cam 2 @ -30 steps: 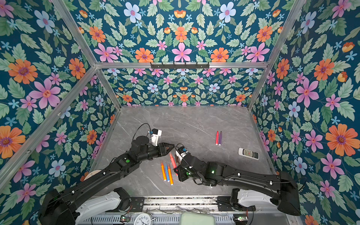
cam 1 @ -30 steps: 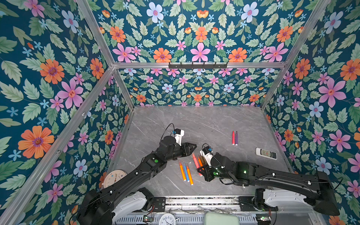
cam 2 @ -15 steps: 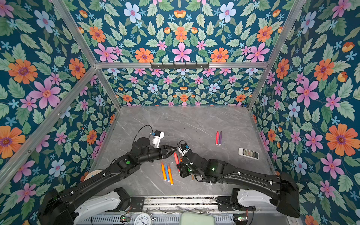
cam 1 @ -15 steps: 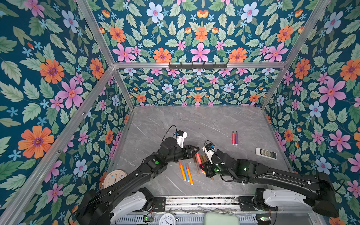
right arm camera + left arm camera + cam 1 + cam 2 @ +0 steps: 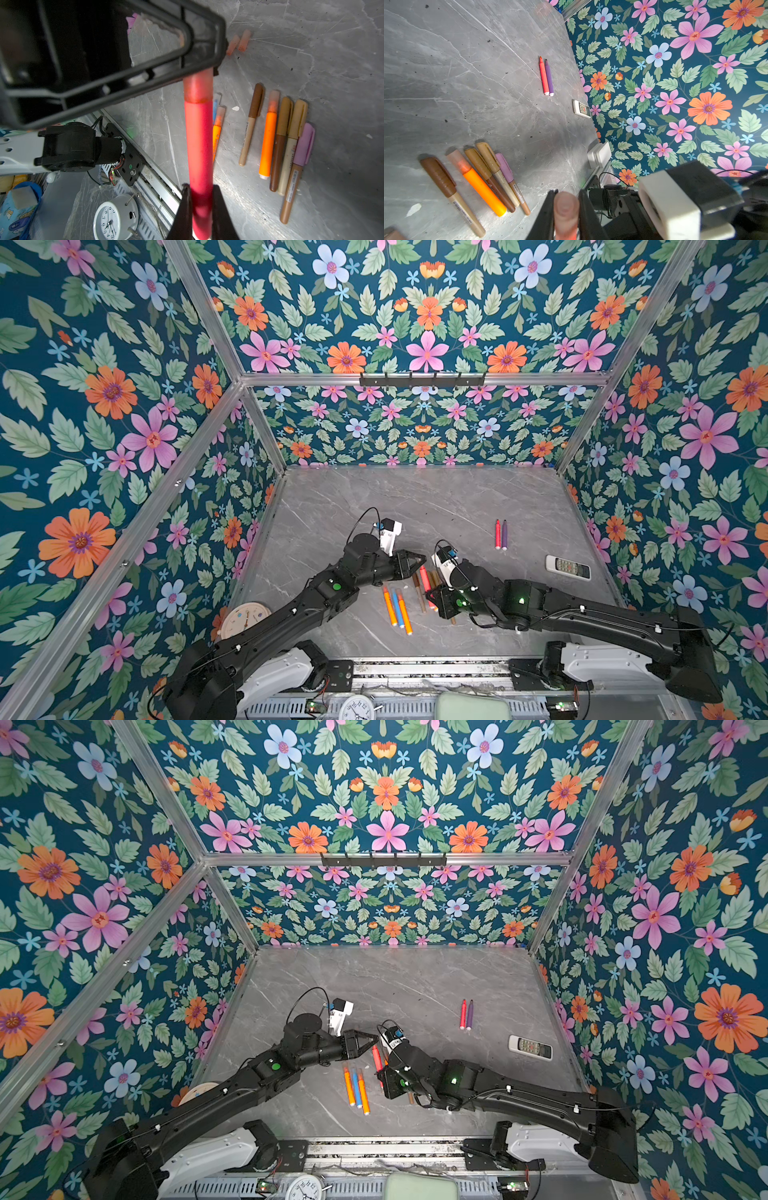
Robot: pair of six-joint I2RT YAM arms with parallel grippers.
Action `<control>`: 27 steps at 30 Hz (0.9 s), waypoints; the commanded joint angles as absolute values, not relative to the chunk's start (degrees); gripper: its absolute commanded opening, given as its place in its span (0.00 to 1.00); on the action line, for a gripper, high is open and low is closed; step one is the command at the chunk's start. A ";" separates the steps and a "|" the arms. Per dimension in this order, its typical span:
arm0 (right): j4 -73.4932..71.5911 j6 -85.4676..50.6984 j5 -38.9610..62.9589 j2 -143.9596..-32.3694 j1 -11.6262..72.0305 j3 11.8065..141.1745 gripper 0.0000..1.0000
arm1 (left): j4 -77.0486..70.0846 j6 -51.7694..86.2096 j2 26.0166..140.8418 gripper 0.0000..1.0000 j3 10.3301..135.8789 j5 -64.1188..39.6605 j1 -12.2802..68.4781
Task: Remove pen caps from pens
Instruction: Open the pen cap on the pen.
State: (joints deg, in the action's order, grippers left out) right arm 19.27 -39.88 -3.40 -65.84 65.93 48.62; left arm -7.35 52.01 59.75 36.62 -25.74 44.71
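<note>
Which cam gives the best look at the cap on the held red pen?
Right wrist: the cap shows side-on, seated on the red pen. Left wrist sees only its rounded end, blurred, inside the left end effector. In both top views that end effector mostly hides it.

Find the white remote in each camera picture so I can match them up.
Top view: remote right of the red pen and purple pen.
Top view: remote, same place.
Left wrist: remote at the table's edge.
Right wrist: not in it.
Landmark: the red pen, near it in all three.
</note>
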 commanded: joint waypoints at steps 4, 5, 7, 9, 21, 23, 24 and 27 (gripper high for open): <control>18.97 -38.97 -4.56 -65.26 65.92 48.78 0.00 | -10.36 51.71 60.49 0.19 36.87 -27.64 45.24; 18.94 -38.94 -4.65 -65.18 65.91 48.78 0.00 | -10.37 51.65 60.73 0.21 36.98 -27.85 45.32; 18.97 -38.94 -4.66 -65.05 65.92 48.67 0.00 | -10.37 51.53 61.10 0.20 37.13 -27.82 45.45; 18.91 -38.97 -4.66 -65.09 65.92 48.58 0.00 | -10.29 51.27 61.08 0.11 37.18 -27.53 45.66; 17.23 -39.44 -2.74 -65.97 65.60 47.81 0.22 | -10.52 51.28 60.11 0.00 37.35 -27.29 45.74; 16.81 -39.49 -2.40 -66.60 65.57 47.90 0.22 | -11.17 51.65 60.23 0.00 37.31 -27.61 45.71; 16.63 -39.47 -2.29 -66.89 65.59 47.90 0.23 | -11.61 51.96 60.34 0.00 37.18 -27.91 45.78; 16.65 -39.64 -2.29 -67.10 65.58 48.14 0.05 | -12.48 52.39 60.45 0.00 36.85 -28.48 45.80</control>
